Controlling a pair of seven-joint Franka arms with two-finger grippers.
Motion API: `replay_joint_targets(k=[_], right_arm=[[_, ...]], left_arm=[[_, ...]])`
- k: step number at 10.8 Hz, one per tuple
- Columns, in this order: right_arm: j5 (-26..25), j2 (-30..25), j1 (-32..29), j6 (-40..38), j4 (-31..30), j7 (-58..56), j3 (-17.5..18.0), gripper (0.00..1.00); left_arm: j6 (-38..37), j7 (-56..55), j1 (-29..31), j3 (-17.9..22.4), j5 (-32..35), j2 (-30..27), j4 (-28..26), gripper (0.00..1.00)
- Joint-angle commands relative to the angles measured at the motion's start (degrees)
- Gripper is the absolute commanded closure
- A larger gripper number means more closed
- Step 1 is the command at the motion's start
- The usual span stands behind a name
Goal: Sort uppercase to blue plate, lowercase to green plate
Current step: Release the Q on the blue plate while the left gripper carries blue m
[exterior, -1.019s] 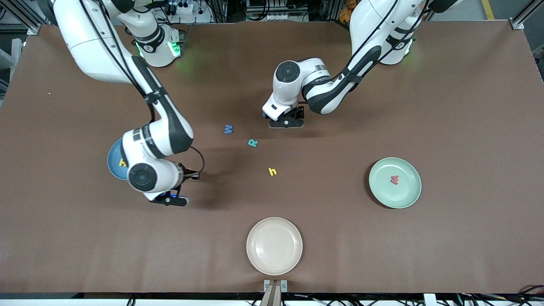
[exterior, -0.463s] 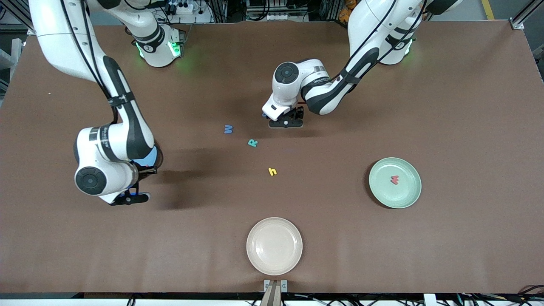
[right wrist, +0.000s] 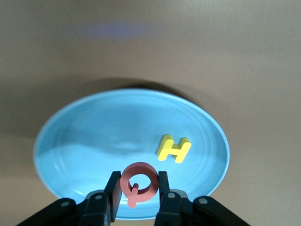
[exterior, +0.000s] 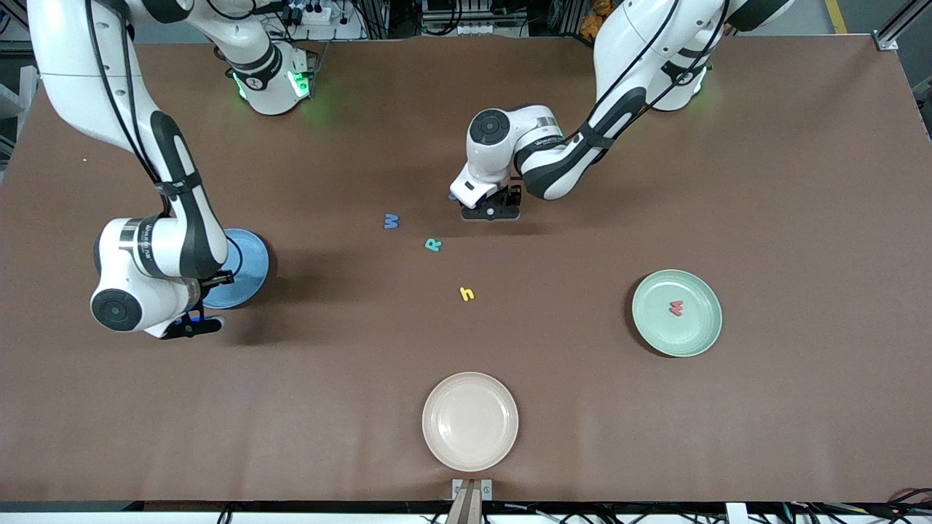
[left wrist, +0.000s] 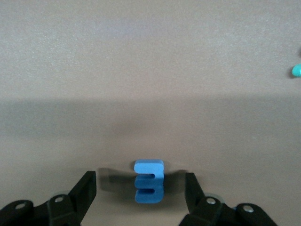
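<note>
Foam letters lie scattered across a brown counter (exterior: 764, 182) as two white robot arms work at either end. The right end effector (right wrist: 136, 197) hangs over the edge of the blue plate (exterior: 247, 266), its fingers clamped on a red Q (right wrist: 137, 183); the wrist view shows a yellow H (right wrist: 173, 148) already lying inside that plate. The plate sits toward the right arm's end of the counter, partly hidden in the front view by the arm's wrist.

The left end effector (left wrist: 141, 193) is down near the middle of the counter, its fingers standing apart on either side of a small blue letter (left wrist: 149, 181) that rests on the surface between them without being touched; which letter it is cannot be told.

Just beside that spot, toward the right arm's end, lie a blue W (exterior: 392, 220) and a teal R (exterior: 433, 244), the R nearer the front camera. A yellow h (exterior: 467, 293) lies nearer still. The green plate (exterior: 699, 338), toward the left arm's end, holds a red m (exterior: 676, 308). A beige plate (exterior: 470, 421) sits by the counter's front edge.
</note>
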Motion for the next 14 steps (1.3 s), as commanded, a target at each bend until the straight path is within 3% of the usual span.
replay_joint_targets(k=[1,3,5,6,7,8,10,14], right_arm=[[-0.54,-2.19,-0.15,3.05,-6.56,-2.87,-0.85,0.71],[-0.54,-2.19,-0.15,2.88,-7.63,-3.58,-1.72,0.71],[-0.45,-2.10,-0.06,2.79,-8.25,-4.02,-2.34,0.70],[-0.54,-2.02,-0.15,3.06,-8.34,-4.02,-2.43,0.63],[-0.54,-2.02,-0.24,3.23,-8.34,-4.02,-2.61,0.48],[-0.45,-2.02,-0.15,3.23,-8.25,-3.94,-2.96,0.27],[-0.19,-2.19,-0.06,2.62,-8.08,-3.67,-2.96,0.24],[1.48,-4.82,1.43,-1.59,-7.20,1.57,-2.61,0.23]], left_arm=[[0.13,-2.35,-0.77,0.35,1.99,0.46,0.75,0.32],[0.13,-2.44,-0.86,0.35,2.08,0.55,0.75,0.45],[0.13,-2.44,-0.85,0.27,1.99,0.55,0.83,0.69],[0.13,-2.44,-0.77,0.35,1.99,0.55,0.84,0.85],[0.13,-2.44,-0.77,0.27,1.99,0.55,0.84,1.00],[0.13,-2.61,-0.77,0.35,1.99,0.47,0.92,1.00],[-0.04,-3.23,0.02,0.27,1.99,-0.50,0.92,1.00],[-4.68,-2.53,5.19,-0.96,0.93,-9.27,1.10,1.00]])
